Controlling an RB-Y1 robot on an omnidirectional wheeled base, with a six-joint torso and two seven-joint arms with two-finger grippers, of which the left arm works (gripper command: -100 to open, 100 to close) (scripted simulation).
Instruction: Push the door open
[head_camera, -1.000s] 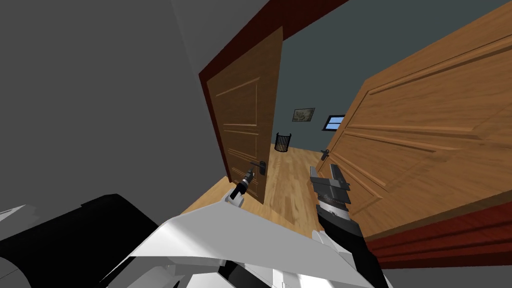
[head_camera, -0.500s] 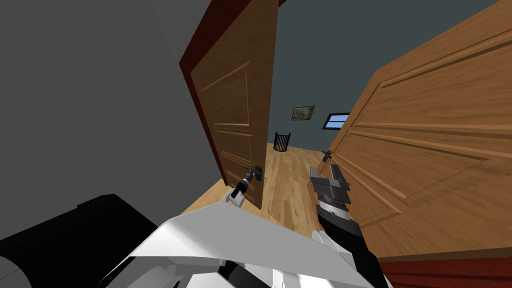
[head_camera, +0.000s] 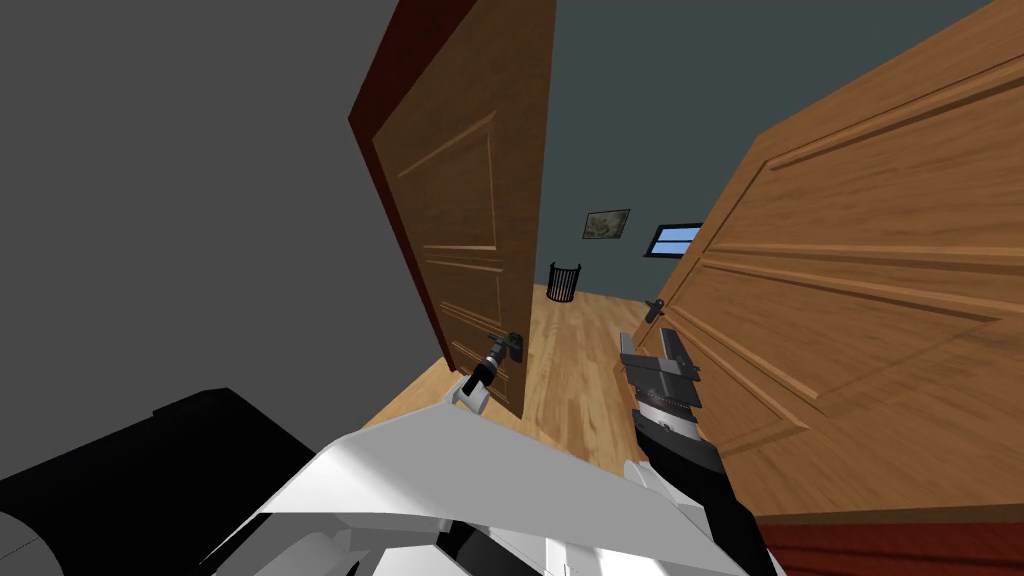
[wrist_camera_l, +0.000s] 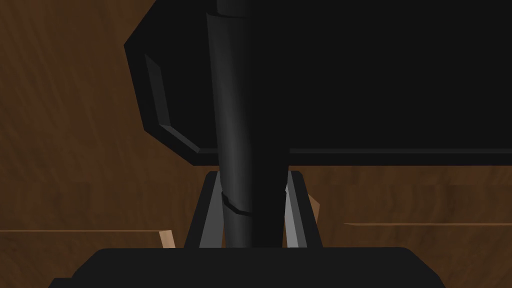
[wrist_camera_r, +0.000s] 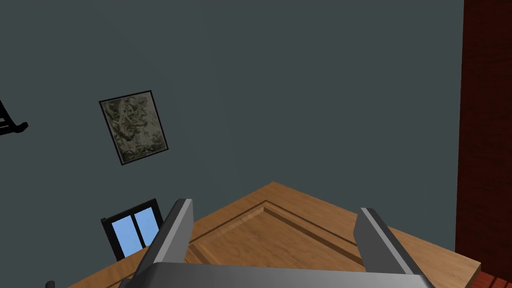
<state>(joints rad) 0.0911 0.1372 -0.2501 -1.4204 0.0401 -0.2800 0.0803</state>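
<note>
The brown panelled left door leaf (head_camera: 460, 220) stands ajar, with its dark lever handle (head_camera: 512, 346) near its free edge. My left gripper (head_camera: 496, 350) reaches up to that handle. In the left wrist view the dark handle bar (wrist_camera_l: 240, 125) runs between the two fingers (wrist_camera_l: 210, 220), which press its sides, so the left gripper (wrist_camera_l: 252, 175) is shut on it. The handle's black backplate (wrist_camera_l: 375, 75) sits against the brown door face (wrist_camera_l: 65, 125). My right gripper (head_camera: 660, 350) hangs open in the gap between the two leaves, holding nothing (wrist_camera_r: 275, 205).
The right door leaf (head_camera: 850, 300) with its own handle (head_camera: 655, 310) stands swung open close to my right arm. Beyond lie a wooden floor (head_camera: 580, 350), a black bin (head_camera: 564, 283), a framed picture (head_camera: 606, 224) and a small window (head_camera: 672, 240). A grey wall (head_camera: 200, 200) flanks the dark red frame (head_camera: 375, 170).
I have moved closer to the doorway, and both leaves loom larger. The left gripper, just short of the handle a second ago, now sits at it. The right arm holds its place.
</note>
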